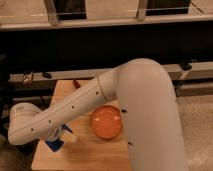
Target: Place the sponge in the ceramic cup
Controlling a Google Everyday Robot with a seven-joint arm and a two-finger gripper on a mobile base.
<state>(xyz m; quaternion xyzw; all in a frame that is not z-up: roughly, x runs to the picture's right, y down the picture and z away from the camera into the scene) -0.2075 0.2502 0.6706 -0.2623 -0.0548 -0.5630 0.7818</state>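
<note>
Wooden table (92, 156) before a dark wall, camera view. My arm (80, 107) folds low over one corner of the table, and its wrist hides most of the gripper (55, 134), so I cannot tell how wide it stands or whether it holds anything. A white sponge (61, 142) shows right at the gripper, on the board. The orange ceramic cup (106, 122) stands mouth-up, near the gripper but apart from it, on its picture-right. No sponge shows inside the cup. I judge the low reach serves the sponge.
</note>
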